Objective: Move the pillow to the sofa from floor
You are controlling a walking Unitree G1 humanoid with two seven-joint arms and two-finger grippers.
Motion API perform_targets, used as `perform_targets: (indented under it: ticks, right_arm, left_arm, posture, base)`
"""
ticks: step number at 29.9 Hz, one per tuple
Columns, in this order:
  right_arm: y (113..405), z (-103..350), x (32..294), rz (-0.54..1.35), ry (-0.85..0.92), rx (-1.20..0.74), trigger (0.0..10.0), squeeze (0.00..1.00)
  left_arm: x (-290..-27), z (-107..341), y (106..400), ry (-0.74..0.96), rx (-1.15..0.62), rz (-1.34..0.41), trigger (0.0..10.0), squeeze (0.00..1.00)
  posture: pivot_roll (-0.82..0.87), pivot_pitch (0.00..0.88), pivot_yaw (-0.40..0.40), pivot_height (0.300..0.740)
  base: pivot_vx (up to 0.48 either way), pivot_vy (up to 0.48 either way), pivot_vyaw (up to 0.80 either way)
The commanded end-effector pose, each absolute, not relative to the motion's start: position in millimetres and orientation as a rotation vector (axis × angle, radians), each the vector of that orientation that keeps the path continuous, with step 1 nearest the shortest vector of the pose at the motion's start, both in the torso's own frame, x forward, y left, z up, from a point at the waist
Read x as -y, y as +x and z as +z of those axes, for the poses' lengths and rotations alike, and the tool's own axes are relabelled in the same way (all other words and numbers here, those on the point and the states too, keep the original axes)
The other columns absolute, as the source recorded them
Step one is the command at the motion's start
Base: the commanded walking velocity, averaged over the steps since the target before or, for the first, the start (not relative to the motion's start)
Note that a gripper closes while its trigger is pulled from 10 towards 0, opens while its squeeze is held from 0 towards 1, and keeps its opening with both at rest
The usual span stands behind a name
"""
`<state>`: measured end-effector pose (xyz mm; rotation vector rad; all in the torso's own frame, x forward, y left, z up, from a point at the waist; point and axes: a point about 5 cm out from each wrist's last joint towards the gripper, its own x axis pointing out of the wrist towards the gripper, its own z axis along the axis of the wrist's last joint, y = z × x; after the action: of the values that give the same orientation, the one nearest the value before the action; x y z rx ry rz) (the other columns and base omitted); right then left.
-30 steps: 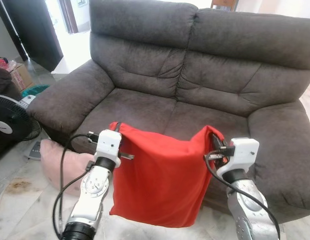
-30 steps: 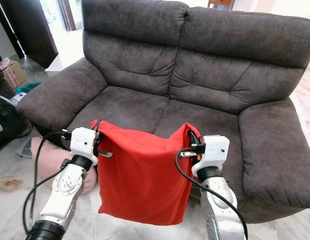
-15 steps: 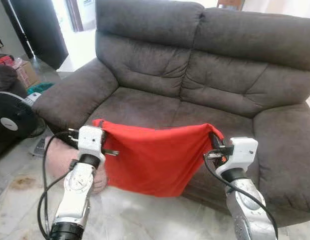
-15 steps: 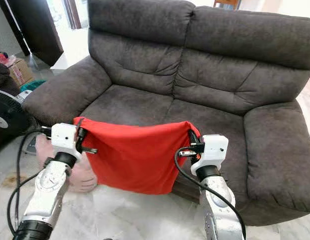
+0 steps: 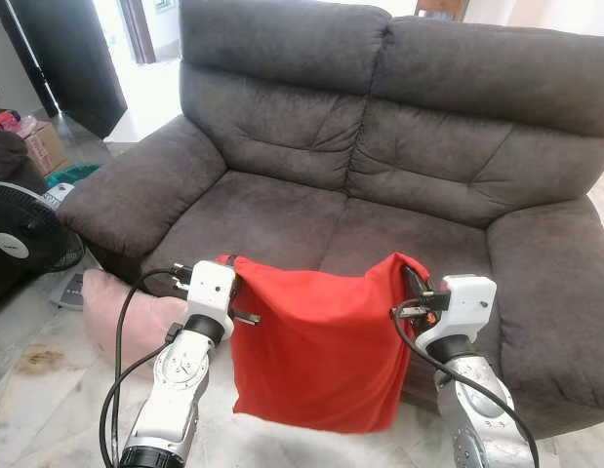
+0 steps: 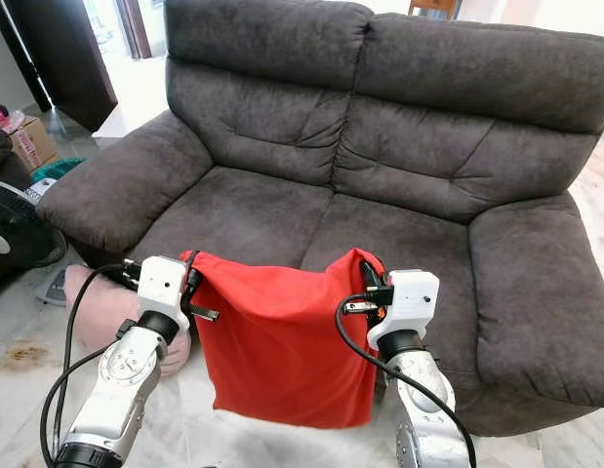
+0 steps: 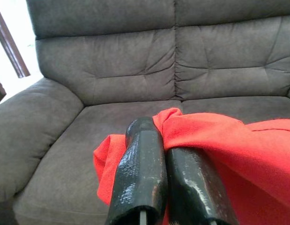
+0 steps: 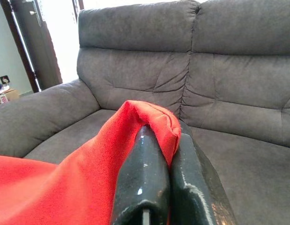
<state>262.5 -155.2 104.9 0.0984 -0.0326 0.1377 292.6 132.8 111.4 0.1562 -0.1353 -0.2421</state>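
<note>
Hands now closer together; red cloth point(image 5: 319, 351) hangs deeper.
Left hand point(image 5: 230, 274) and right hand point(image 5: 409, 280) each pinch a top corner before sofa point(image 5: 380, 127).

We face a sofa point(image 5: 380, 185). In front of its seat a red cloth hangs between our left gripper point(image 5: 230, 276) and right gripper point(image 5: 411, 283). A cushion point(image 5: 121, 317) lies on the floor point(image 5: 28, 390) to our left, a fan point(image 5: 23, 234) beyond it.

No readable text, label, brand or number anywhere here, not on the sofa point(image 5: 380, 146), the red cloth point(image 5: 321, 351) or the fan point(image 5: 19, 239).
</note>
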Motion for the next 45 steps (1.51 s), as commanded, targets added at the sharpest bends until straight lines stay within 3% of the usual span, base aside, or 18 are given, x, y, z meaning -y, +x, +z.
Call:
perform_targets:
  ticks: [1, 20, 45]
  right_arm:
    - [265, 121, 154, 0.141, 0.102, 0.099, 10.0, 0.00]
    - [268, 120, 152, 0.152, 0.085, 0.069, 10.0, 0.00]
    - [271, 129, 150, 0.160, 0.097, 0.116, 10.0, 0.00]
  left_arm:
    - [-128, 137, 295, 0.163, 0.253, -0.248, 10.0, 0.00]
    - [-133, 141, 296, 0.169, 0.254, -0.220, 10.0, 0.00]
    - [-144, 145, 294, 0.156, 0.265, -0.150, 10.0, 0.00]
  posture:
    - [0.06, 0.000, -0.025, 0.740]
    - [0.07, 0.001, -0.037, 0.740]
    - [0.07, 0.004, -0.045, 0.740]
  base:
    - [0.000, 0.000, 0.00]
    - [0.000, -0.245, -0.62]
    - [0.000, 0.000, 0.00]
